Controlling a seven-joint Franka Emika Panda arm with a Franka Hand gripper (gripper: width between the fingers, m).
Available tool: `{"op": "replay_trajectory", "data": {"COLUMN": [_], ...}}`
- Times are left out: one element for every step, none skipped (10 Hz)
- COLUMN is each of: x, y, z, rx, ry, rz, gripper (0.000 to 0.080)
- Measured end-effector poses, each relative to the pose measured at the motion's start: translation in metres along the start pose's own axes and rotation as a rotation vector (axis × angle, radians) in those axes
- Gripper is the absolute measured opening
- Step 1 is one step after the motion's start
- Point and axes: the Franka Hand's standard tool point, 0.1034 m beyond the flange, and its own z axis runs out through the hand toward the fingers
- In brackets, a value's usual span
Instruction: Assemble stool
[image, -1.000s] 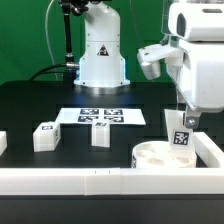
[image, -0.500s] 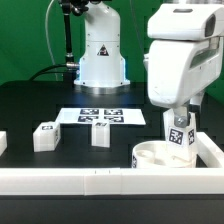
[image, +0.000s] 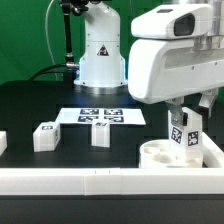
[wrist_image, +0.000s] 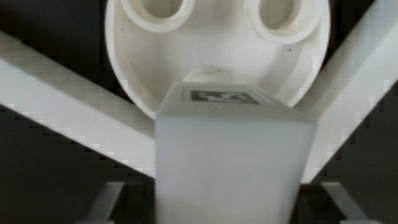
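The round white seat disc (image: 165, 155) lies in the corner of the white border rail at the exterior view's right. It also shows in the wrist view (wrist_image: 214, 45) with two open sockets. My gripper (image: 181, 127) is shut on a white tagged leg (image: 182, 137) and holds it upright over the seat's far right part; whether the leg touches the seat cannot be told. In the wrist view the leg (wrist_image: 228, 150) fills the space between my gripper's (wrist_image: 228, 205) fingers. Two more legs (image: 44, 135) (image: 100, 132) stand on the black table, and a third (image: 2, 143) stands at the left edge.
The marker board (image: 100, 117) lies flat at the table's middle back. The white border rail (image: 90, 180) runs along the front and up the right side (image: 212, 150). The robot base (image: 100, 55) stands behind.
The arm's wrist and hand have turned but stay over the seat at the exterior view's right. The leg stays gripped above the seat, at about the same height.
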Motion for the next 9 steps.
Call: {"op": "replay_trajectory", "data": {"x": [0.0013, 0.0014, 0.0018, 0.0019, 0.0018, 0.0025, 0.0024, 0.0013, 0.0025], "y": [-0.0003, -0.0003, -0.0013, -0.0014, -0.0012, -0.0015, -0.0015, -0.0035, -0.0049], "z": [-0.0001, -0.0001, -0.0002, -0.0002, -0.0002, 0.0000, 0.0000, 0.0003, 0.0005], "rx": [-0.002, -0.001, 0.002, 0.002, 0.002, 0.008, 0.012, 0.024, 0.037], "ry": [0.005, 0.006, 0.007, 0.007, 0.006, 0.014, 0.028, 0.034, 0.043], "rz": [0.051, 0.075, 0.158, 0.223, 0.257, 0.361, 0.468, 0.584, 0.707], "gripper": [0.0340, 0.0340, 0.0340, 0.0340, 0.0340, 0.0340, 0.0340, 0.0340, 0.0340]}}
